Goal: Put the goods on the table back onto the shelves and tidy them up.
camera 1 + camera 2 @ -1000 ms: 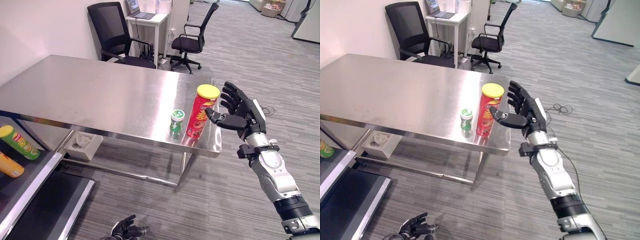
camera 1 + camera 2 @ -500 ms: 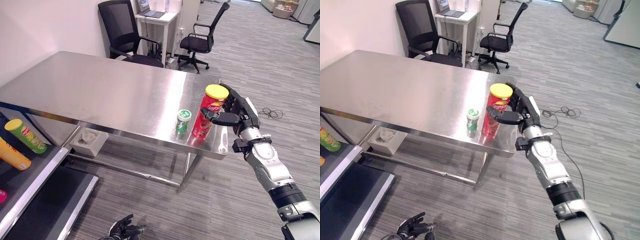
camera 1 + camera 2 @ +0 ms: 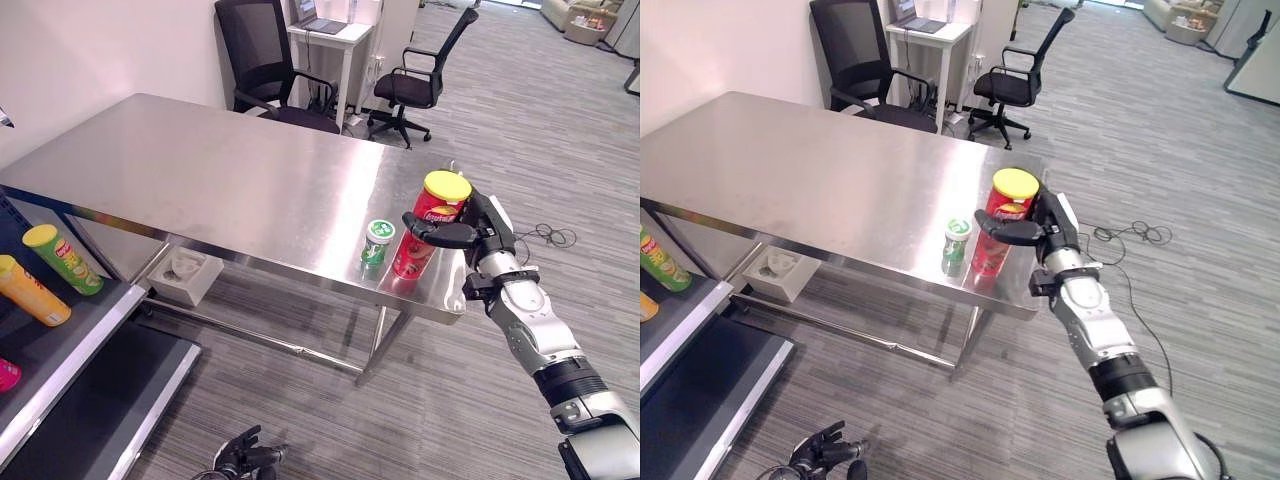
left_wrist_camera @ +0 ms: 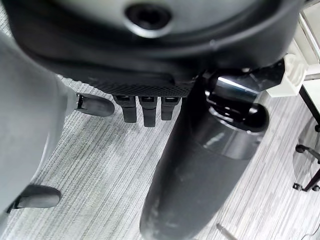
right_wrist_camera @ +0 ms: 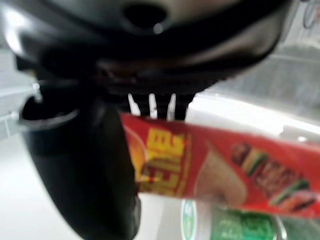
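At 12 o'clock past the steel surface stand 2 black office chairs (image 3: 262,45) (image 3: 418,85) flanking a small white desk (image 3: 335,30) bearing a laptop (image 3: 316,17), with a white box (image 3: 183,271) on the carpet (image 3: 560,150) underneath at 9 o'clock.

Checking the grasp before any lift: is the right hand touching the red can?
Touching. In the right wrist view the red can lies against the right hand, thumb in front, fingers behind.

- looks like an office: grey carpet floor (image 3: 560,130), black swivel chairs (image 3: 420,80), a laptop (image 3: 318,18) on a small white desk (image 3: 340,40)
- steel table (image 3: 200,180) and a shelf (image 3: 70,340) of snack cans set up inside it
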`<state>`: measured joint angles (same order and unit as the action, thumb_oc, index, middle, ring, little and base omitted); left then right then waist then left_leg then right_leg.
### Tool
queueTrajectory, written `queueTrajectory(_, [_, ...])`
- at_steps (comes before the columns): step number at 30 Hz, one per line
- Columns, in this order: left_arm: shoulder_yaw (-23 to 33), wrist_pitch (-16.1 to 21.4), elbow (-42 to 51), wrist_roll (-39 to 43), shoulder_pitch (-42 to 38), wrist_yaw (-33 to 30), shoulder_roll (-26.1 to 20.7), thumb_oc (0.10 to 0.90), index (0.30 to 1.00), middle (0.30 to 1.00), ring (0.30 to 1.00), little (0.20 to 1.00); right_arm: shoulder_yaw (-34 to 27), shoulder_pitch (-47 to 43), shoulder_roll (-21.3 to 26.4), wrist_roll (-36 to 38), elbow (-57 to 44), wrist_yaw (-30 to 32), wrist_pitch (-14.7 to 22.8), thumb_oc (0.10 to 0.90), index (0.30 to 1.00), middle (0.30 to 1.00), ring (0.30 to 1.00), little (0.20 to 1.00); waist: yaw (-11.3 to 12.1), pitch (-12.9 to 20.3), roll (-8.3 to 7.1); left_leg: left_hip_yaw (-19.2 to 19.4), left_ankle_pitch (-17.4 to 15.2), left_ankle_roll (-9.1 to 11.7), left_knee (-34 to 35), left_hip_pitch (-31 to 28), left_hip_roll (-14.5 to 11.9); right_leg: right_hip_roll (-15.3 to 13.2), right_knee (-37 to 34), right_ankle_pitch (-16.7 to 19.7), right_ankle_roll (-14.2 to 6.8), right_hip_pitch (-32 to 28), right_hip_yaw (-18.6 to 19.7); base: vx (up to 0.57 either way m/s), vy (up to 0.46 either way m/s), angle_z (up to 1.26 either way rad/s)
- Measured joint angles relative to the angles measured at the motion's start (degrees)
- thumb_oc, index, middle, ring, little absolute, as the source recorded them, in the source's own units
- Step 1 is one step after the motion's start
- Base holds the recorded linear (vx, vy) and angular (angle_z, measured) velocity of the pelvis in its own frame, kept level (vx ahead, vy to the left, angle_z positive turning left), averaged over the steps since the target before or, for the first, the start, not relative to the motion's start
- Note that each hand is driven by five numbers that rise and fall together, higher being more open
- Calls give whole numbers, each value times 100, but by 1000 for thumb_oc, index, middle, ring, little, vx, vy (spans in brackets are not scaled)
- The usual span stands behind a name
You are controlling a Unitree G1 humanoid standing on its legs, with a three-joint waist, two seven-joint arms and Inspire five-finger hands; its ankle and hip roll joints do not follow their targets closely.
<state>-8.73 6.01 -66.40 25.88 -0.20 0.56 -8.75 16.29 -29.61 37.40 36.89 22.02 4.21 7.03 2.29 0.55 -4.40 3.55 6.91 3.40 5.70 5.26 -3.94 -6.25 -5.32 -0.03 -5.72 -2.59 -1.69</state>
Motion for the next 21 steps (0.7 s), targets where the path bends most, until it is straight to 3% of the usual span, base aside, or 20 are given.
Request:
queueTrajectory(6, [0,0,-3,91,30,-25,-39,800,900,900,900,900,120,-117,-159,74,81,0,-17,800,900,900,900,900,-1,6,-15,-45,12,1,0,0,0,4,0,0,0,-25,-48,1,3,3])
queueTrajectory(8, [-1,0,1,121,33,-26,-44,800,900,900,900,900,128,-225,-240,95,239,2,-24,431,347,347,347,347,8,8,-24,-57,16,3,0,1,0,5,0,0,0,-30,-60,-7,7,5])
queueTrajectory(9, [0,0,2,125,31,-26,-49,800,900,900,900,900,128,-242,-241,124,247,2,-29,400,300,300,300,300,14,8,-24,-76,22,1,0,12,4,4,0,0,0,-32,-94,-5,3,8])
queueTrajectory(16, [7,0,0,223,64,-41,-65,800,900,900,900,900,149,-265,-247,100,246,14,-72,400,300,300,300,300,29,9,-26,-96,33,-4,0,23,8,3,0,0,1,-34,-114,-1,1,1])
queueTrajectory(21, [127,0,4,217,78,-135,-54,800,900,900,900,900,124,-251,-246,-305,207,144,-73,400,300,300,300,300,-11,9,-26,-96,33,-4,0,22,8,2,1,0,1,-33,-112,0,0,0])
